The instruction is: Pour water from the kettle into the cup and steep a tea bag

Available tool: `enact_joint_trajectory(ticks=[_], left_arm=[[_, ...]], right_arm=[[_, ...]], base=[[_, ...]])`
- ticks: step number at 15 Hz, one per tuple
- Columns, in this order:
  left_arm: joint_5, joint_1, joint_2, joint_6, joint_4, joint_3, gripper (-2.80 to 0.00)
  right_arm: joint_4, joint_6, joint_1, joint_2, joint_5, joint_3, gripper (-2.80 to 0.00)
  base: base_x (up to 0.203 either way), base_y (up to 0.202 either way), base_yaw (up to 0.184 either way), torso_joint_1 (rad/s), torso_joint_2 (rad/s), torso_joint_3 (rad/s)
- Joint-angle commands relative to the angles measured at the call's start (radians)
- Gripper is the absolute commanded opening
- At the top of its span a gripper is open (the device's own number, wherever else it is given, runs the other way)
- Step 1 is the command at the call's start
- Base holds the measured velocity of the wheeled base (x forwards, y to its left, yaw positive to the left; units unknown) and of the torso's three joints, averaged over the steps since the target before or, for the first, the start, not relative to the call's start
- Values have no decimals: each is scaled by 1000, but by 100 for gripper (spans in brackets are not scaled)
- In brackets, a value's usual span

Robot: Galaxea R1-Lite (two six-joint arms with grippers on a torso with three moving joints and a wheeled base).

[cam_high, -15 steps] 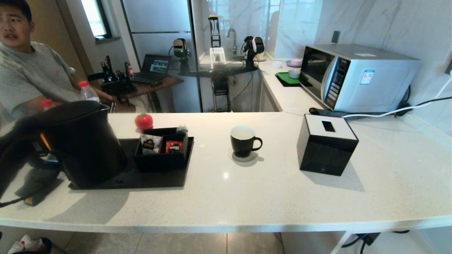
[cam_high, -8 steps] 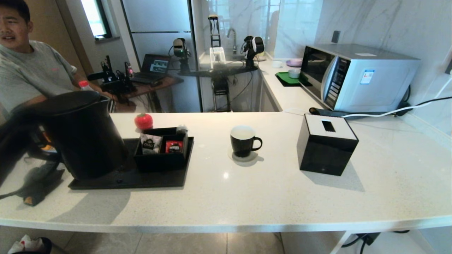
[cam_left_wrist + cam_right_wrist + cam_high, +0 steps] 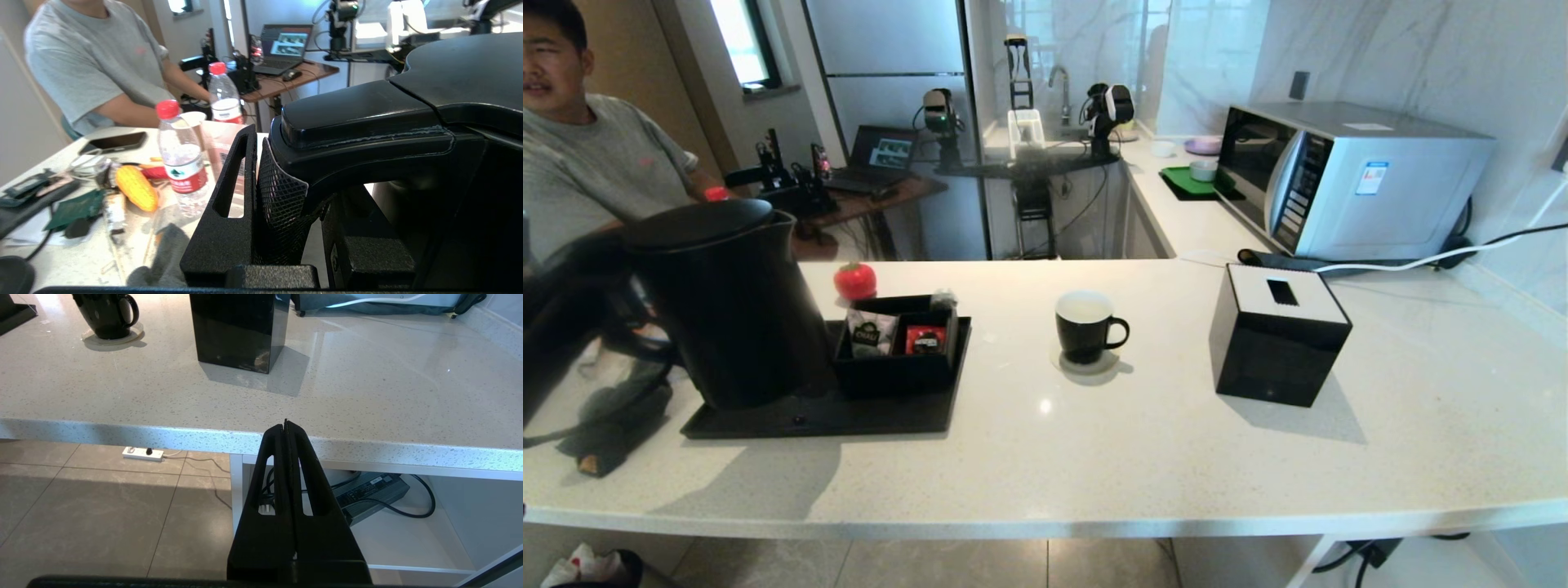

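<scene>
The left gripper [image 3: 286, 204] is gripping the kettle [image 3: 731, 306] by its handle, the fingers [image 3: 222, 220] clamped on the loop where it curves down from the lid, as the left wrist view shows. Over the last second the kettle is rising and sliding from the far left of the head frame toward the centre: a second ago it was sitting lower and tilted, its base well down on the tray [image 3: 874, 416]; now it is standing nearly upright with its top higher in the frame and its body just beside the sachet box [image 3: 900, 359]. It is still over the tray, and whether its base is clear of the tray I cannot tell. This reads as the carry back onto the tray, not toward the cup [image 3: 1086, 327], which is waiting at mid-frame on a coaster, well apart from the kettle, with a white inside; whether it holds anything I cannot tell. No pouring is happening, and the tea bag is not visible on its own. The right gripper [image 3: 286, 426] is parked below the desk [image 3: 1176, 457] edge, fingers pressed together, empty
</scene>
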Motion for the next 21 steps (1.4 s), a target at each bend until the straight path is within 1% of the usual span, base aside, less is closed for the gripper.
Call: enact_joint_trajectory(ticks=[1,7,9,11,12,14,19,21], left_arm=[[0,-20,-3,2,-8,-4,-280],[0,-77,-12,9,101,-74,-280],[0,-99,-13,30,135,-111,-280],[1,-128,-14,38,164,-139,-280],[3,-145,-15,41,175,-147,-280],[6,-172,-18,70,185,-152,-280],[13,-244,-19,103,196,-170,-280],[17,-271,-27,106,242,-191,-280]], right_arm=[[0,-1,1,1,1,0,-280],[0,0,1,1,1,0,-280],[0,0,1,1,1,0,-280],[0,0,0,1,1,0,-280],[0,0,1,1,1,0,-280],[0,-1,1,1,1,0,-280],[0,-1,0,1,1,0,-280],[0,-1,0,1,1,0,-280]], base=[[0,0,0,0,0,0],[0,0,0,0,0,0],[0,0,0,0,0,0],[0,0,0,0,0,0],[0,0,0,0,0,0],[0,0,0,0,0,0],[0,0,0,0,0,0],[0,0,0,0,0,0]])
